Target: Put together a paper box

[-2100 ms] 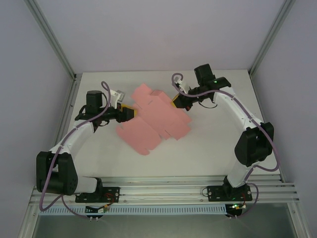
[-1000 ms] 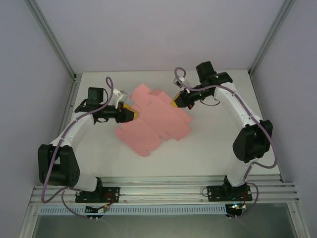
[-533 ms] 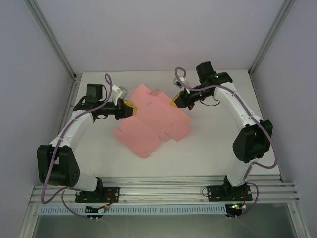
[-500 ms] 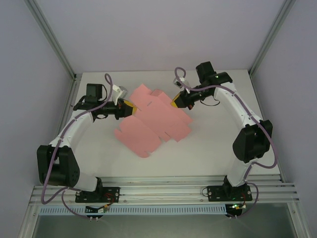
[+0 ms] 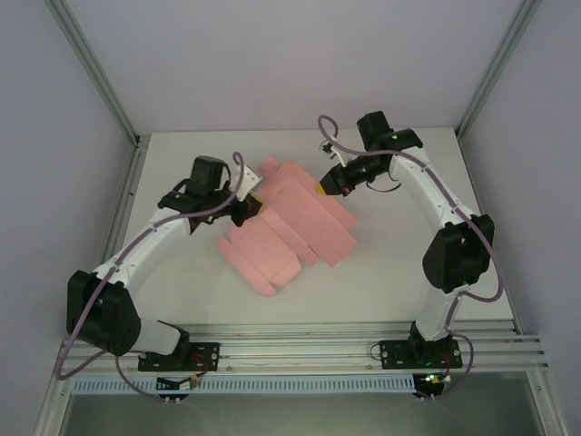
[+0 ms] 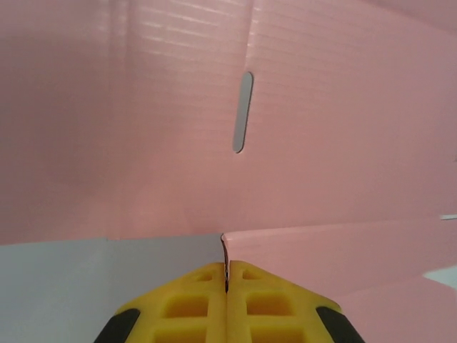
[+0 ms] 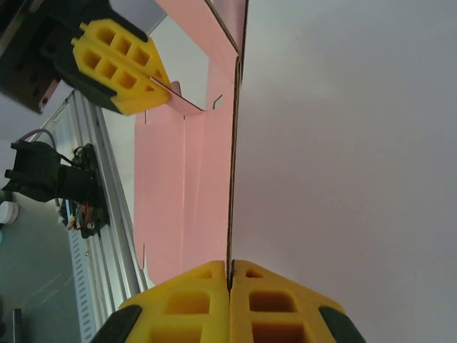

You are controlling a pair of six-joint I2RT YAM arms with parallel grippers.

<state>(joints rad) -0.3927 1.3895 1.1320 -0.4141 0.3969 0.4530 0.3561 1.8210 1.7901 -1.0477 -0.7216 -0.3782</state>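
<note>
The paper box (image 5: 290, 222) is a flat pink die-cut sheet with flaps and creases, lying mid-table and lifted between both arms. My left gripper (image 5: 251, 207) is shut on a flap at its left edge. In the left wrist view the yellow fingertips (image 6: 227, 268) pinch that flap's thin edge, and the pink sheet (image 6: 321, 143) with a narrow slot rises behind. My right gripper (image 5: 324, 187) is shut on the sheet's far right edge. In the right wrist view the card (image 7: 182, 193) runs edge-on up from that gripper (image 7: 230, 266), with the left gripper (image 7: 163, 84) across it.
The white table (image 5: 408, 263) has bare room to the right and in front of the sheet. An aluminium rail (image 5: 300, 350) carrying both arm bases runs along the near edge. Grey walls and metal frame posts (image 5: 95, 77) close in the back and sides.
My left arm swung right to the sheet and its jaws closed on the left flap. The sheet shifted and its left part lifted. The right gripper kept its hold, nearly still.
</note>
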